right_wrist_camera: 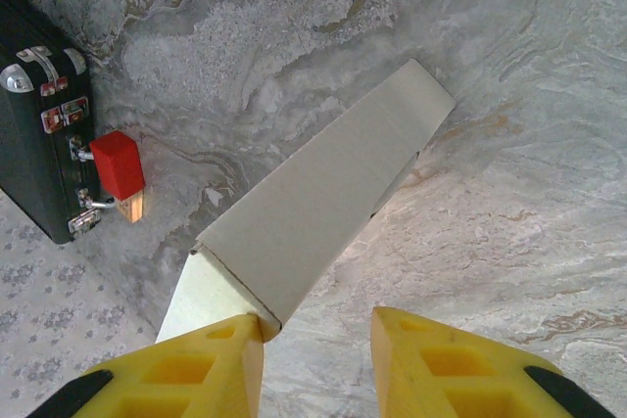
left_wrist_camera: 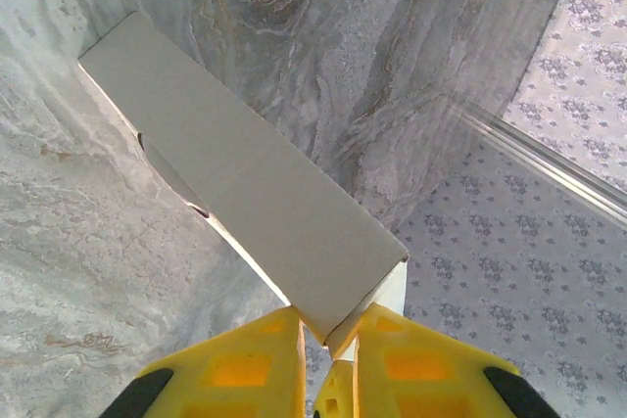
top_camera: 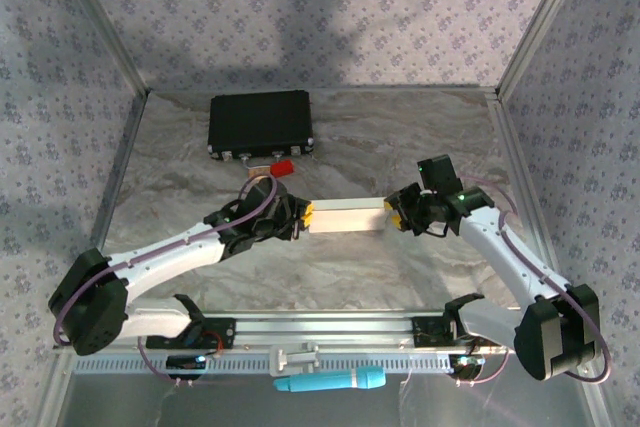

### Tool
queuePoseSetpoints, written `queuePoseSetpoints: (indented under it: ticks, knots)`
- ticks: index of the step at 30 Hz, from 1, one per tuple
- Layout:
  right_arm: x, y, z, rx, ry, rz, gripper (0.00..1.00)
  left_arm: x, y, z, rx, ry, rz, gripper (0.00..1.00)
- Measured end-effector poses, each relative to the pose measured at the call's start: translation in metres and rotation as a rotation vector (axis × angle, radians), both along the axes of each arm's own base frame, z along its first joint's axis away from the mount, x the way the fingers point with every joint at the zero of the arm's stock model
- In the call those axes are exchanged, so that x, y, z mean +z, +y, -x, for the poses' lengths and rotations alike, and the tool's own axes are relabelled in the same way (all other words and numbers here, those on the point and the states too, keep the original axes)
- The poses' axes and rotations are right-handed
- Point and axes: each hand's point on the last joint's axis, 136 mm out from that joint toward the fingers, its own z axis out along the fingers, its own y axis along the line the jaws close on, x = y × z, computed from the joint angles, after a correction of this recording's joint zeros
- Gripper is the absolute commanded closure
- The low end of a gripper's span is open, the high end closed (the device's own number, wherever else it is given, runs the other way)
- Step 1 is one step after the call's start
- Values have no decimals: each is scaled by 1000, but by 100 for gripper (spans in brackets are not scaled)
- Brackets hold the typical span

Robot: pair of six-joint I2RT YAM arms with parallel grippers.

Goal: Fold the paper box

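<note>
One black case (top_camera: 261, 126) and red block (top_camera: 283, 168) beyond the paper box (top_camera: 348, 216)

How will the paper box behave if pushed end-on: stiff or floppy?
Likely light, sliding easily: the paper box looks like thin hollow card. Probably buckles rather than resists: flap notches gape along its side.

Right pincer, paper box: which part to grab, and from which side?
On the paper box, take the short end wall nearest the right pincer, coming along its long axis from the right. The left pincer clamps the opposite end, and that thin end wall probably fits between jaws; the long panel looks too broad.
</note>
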Motion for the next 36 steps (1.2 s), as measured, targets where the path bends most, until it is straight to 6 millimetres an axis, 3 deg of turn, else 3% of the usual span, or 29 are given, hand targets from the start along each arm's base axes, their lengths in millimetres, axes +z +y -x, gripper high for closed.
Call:
queuePoseSetpoints:
  ticks: [11,17,21,23,27,30,32,33,34,35,36]
  knots:
    - [9,1,0,89,-29,43,70,5,4,-6,-151,-76,-85,77]
    - [9,6,19,232,-35,76,71,6,13,-7,-363,-129,-189,81]
    - [4,8,39,321,-26,96,73,3,14,6,-492,-155,-235,81]
    - [-3,8,53,355,-1,114,73,-5,20,15,-524,-144,-260,81]
    - [-27,2,81,394,82,143,73,-47,45,46,-562,-28,-320,81]
    - [-33,-1,90,406,105,161,72,-69,61,66,-570,53,-349,79]
    - [-31,-2,88,405,90,177,65,-71,64,69,-574,67,-360,75]
    - [-28,-4,86,405,78,192,56,-68,64,67,-575,60,-364,71]
    - [-22,-5,83,407,61,204,39,-62,63,64,-578,49,-371,67]
    - [-15,-7,78,408,35,222,3,-53,62,58,-582,27,-380,61]
    - [-4,-9,69,409,-6,246,1,-40,60,49,-580,-7,-392,36]
